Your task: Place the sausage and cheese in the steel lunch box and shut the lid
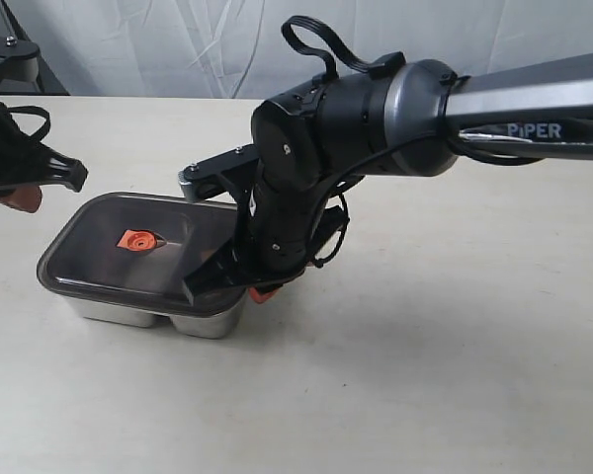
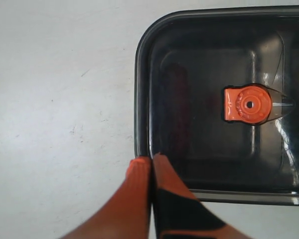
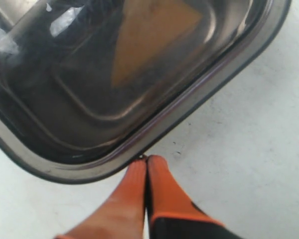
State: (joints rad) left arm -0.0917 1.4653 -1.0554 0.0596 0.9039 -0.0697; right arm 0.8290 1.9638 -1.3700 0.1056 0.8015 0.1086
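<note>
**Lid** [image 1: 128, 242]: dark, see-through, rounded corners, orange valve [image 1: 136, 240] at its middle. Lies on top of the lunch box, left of centre in the exterior view. Whether it is pressed fully home cannot be told. Probably stiff, light, smooth plastic that is slippery to pinch. Best worked by pushing down on the flat top near the edges and corners, keeping clear of the valve.

**Lunch box** [image 1: 109, 311]: shiny steel, only its lower wall shows under the lid. Likely light, and may slide on the table [image 1: 425, 375] if pushed sideways.

**Cheese** [image 3: 149, 40]: yellow-orange wedge, seen through the lid, inside the box.

**Sausage** [image 2: 175, 109]: only a faint reddish shape under the lid, so not certain. Both foods seem to need no more handling.

**Left gripper** [image 2: 152, 162]: orange fingers pressed together, nothing between them. At the far left edge of the exterior view, raised above the box's left end, apart from it.

**Right gripper** [image 3: 146, 162]: fingers together, empty. Tips at the lid's rim at the box's right-hand corner, touching or just beside it, which cannot be told.

**Status, judged**: filling done, with lid seating the remaining check.
</note>
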